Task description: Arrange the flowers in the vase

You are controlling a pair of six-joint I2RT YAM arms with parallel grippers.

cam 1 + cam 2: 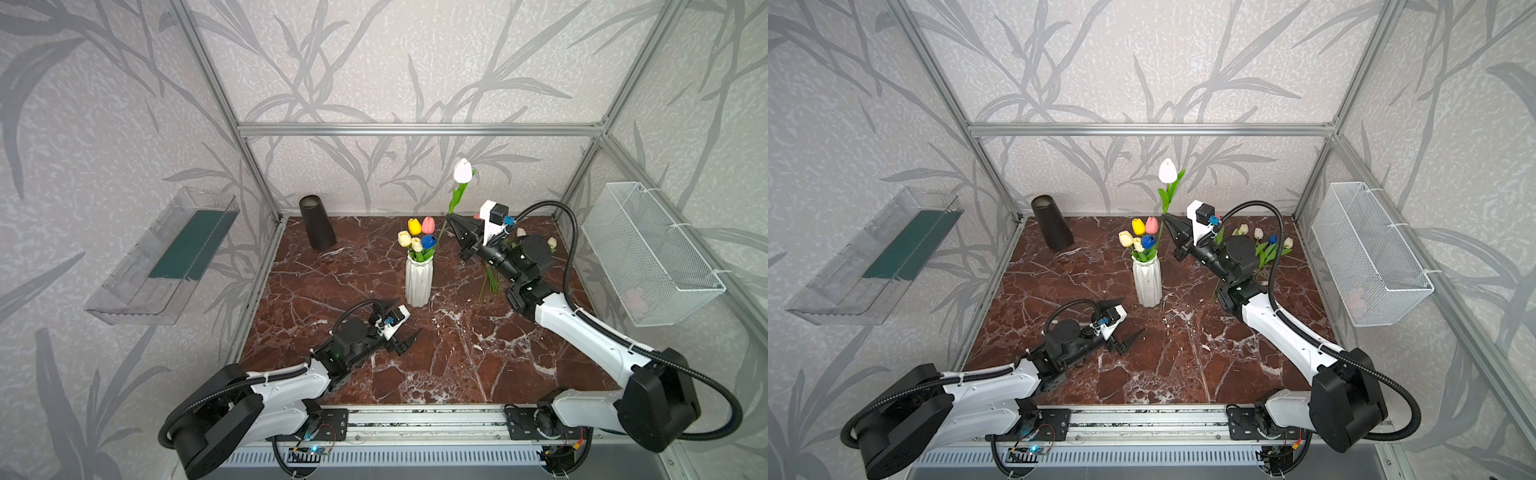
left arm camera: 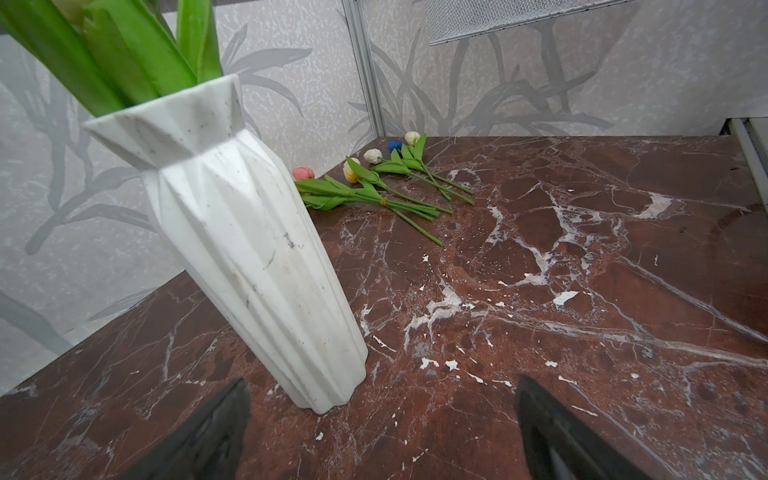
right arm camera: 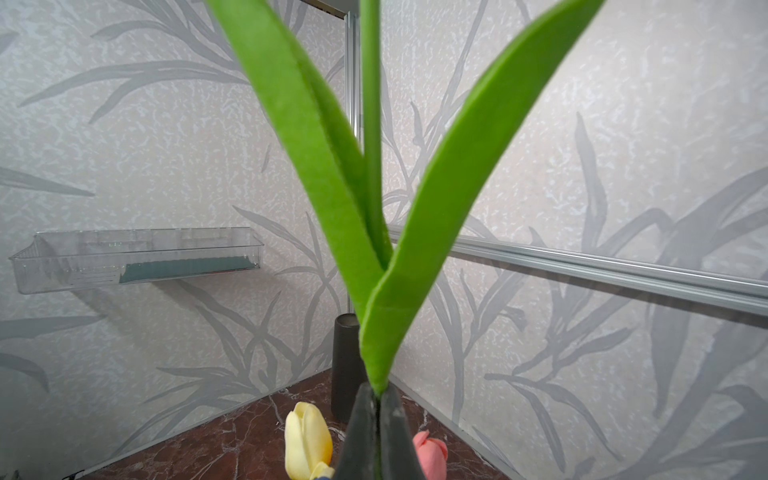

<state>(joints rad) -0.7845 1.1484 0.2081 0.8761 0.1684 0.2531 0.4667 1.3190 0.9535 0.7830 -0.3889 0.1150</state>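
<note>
Near the vase (image 1: 419, 282), right pincer (image 1: 449, 217) clamps white tulip (image 1: 462, 171).

No text, label, brand or number can be read in any view. The vase (image 2: 249, 249) just ahead of the left gripper (image 2: 382, 382) shows only grey scuffs.
</note>
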